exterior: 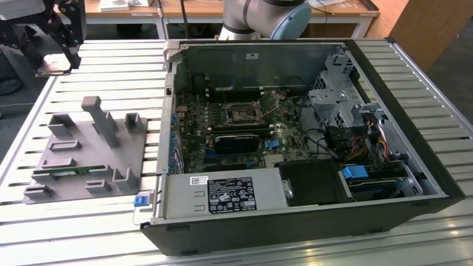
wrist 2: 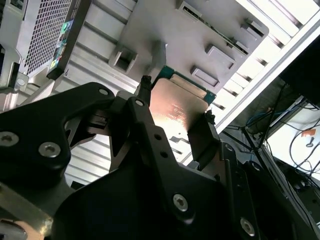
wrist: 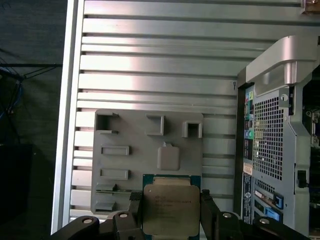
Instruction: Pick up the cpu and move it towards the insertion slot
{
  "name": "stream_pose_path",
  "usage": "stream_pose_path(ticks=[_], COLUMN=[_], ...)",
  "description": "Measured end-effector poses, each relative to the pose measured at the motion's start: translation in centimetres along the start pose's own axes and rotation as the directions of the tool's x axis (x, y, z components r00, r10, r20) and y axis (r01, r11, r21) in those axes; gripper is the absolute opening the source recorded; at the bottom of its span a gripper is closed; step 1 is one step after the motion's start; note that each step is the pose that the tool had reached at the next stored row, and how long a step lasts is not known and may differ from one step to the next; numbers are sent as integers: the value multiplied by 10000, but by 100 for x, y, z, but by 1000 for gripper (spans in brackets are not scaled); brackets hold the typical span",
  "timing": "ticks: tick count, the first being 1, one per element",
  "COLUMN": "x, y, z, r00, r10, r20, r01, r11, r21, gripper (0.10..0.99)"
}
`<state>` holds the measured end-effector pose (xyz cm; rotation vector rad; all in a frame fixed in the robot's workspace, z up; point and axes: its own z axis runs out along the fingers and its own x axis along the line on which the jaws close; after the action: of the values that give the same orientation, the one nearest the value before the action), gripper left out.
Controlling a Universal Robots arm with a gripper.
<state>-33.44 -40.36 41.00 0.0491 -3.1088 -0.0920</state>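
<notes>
Gripper [wrist: 171,206] clamped on the cpu [wrist: 170,212]: in the first wrist view you see its two black fingers [wrist: 209,214] pressed against opposite edges of the chip, closed only as far as the chip's width allows. The cpu is a flat square with a dull silver metal lid carrying faint print. The lid is set on a green board whose thin rim shows around it. In the second wrist view its face catches a warm coppery glare, and a teal-green edge runs along one side. In the exterior view you find the gripper [exterior: 57,60] at the far end of the slatted table [exterior: 111,55], at the exterior view's left. It holds the chip in the air, clear of the table top and beyond the far edge of the grey fixture plate [exterior: 74,160]. The insertion slot [exterior: 242,111], a small square socket with a dark centre and a silvery frame, sits on the board inside the open computer case [exterior: 296,227], further towards the exterior view's right and well apart from the chip. By count you have one cpu, one gripper with two fingers, one insertion slot, one grey plate, one case, and one green memory stick [exterior: 70,171] lying in the plate close to its near edge.
</notes>
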Motion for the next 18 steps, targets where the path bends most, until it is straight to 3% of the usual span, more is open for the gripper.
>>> stream_pose_path(ticks=[18], x=[-202], y=[-6], z=[-6], r00=[10000], r10=[0], r20=[1], r01=[0], r11=[10000], r21=[0], gripper=[545])
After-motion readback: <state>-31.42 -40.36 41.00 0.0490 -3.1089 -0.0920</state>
